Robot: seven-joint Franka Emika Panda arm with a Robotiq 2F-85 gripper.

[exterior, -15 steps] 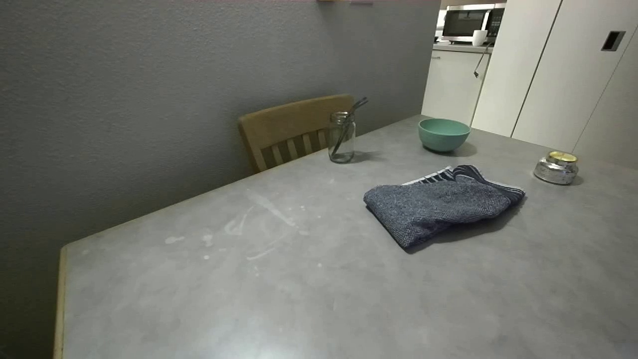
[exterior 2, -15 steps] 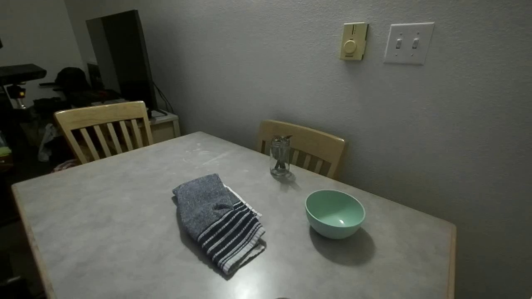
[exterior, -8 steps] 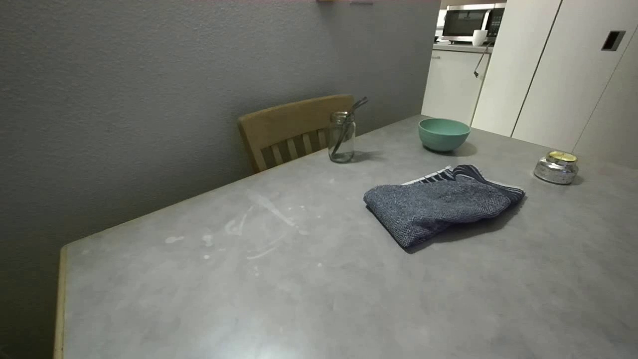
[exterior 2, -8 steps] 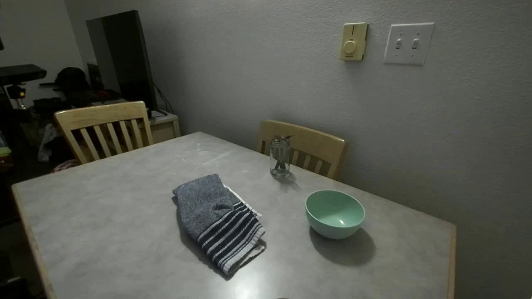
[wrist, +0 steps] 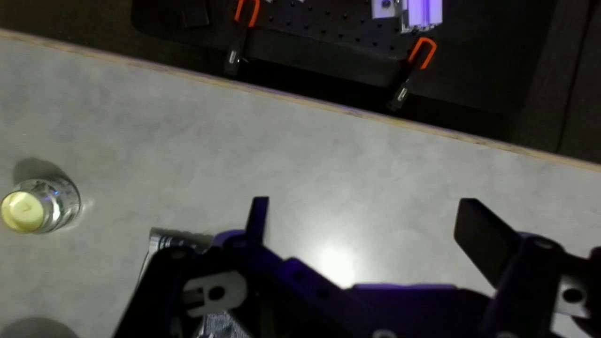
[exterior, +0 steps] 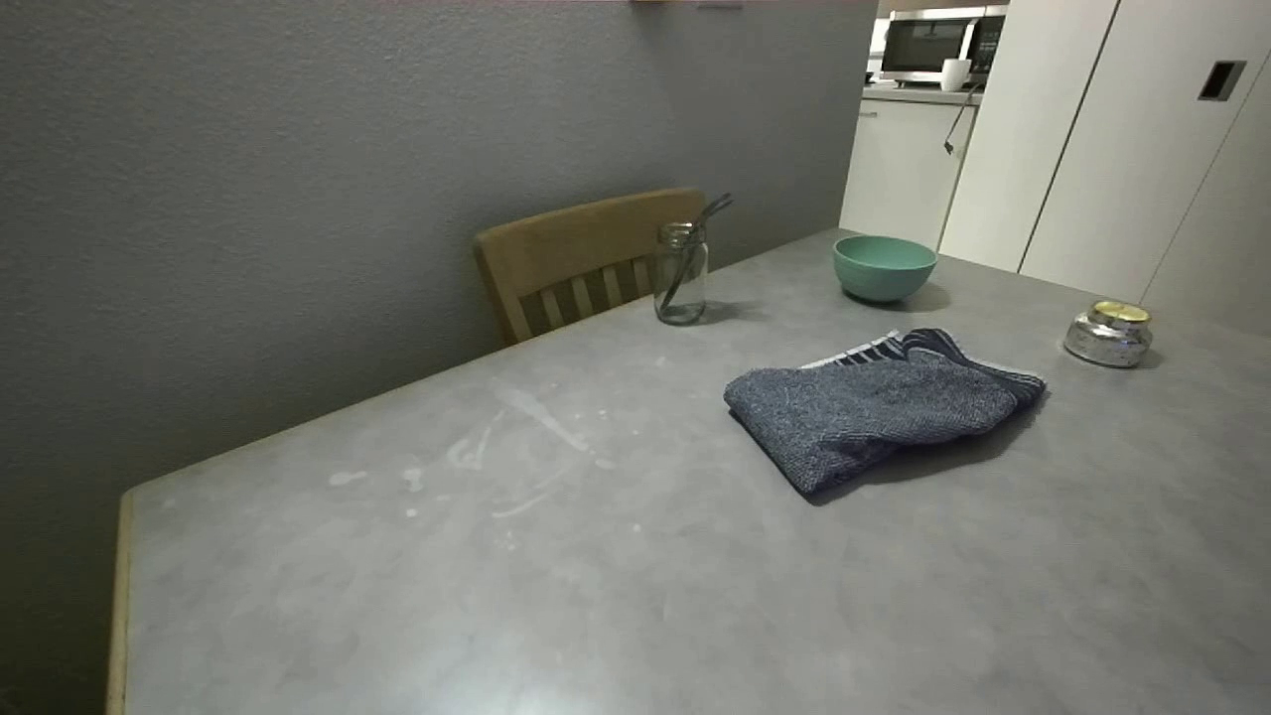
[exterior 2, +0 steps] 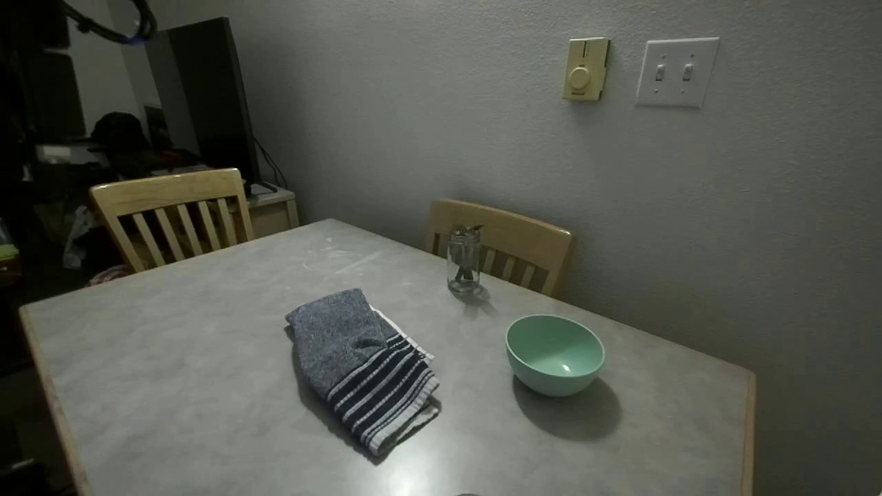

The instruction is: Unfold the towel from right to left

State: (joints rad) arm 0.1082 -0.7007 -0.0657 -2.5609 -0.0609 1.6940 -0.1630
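As an exterior view runs from its left side, chair [exterior 2: 169,184]: wooden, slat-backed, just beyond the edge of the table [exterior 2: 172,344].
Screen [exterior 2: 200,96]: dark, upright, behind that chair.
Towel [exterior 2: 365,365]: lying folded on the table in both exterior views — blue-grey, its striped end toward the lower right here, a lower layer showing beneath one corner.
Jar [exterior 2: 464,264]: clear glass, upright, near the table's far edge, thin utensils [exterior: 717,206] leaning inside.
Second chair [exterior 2: 513,222]: past that edge, behind the jar.
Bowl [exterior 2: 555,372]: teal, upright on the table, to the towel's right and apart from it.
Switch plate [exterior 2: 677,72]: white, two toggles, on the grey wall [exterior 2: 413,103].
Candle [wrist: 40,206]: at the wrist view's left, yellow-topped in a shiny holder, on the table.
Gripper [wrist: 365,202]: right of the candle in that view, jaws spread wide, pale table showing between the fingertips [wrist: 479,230]; behind its parts, bits of the towel show — the rest is hidden.
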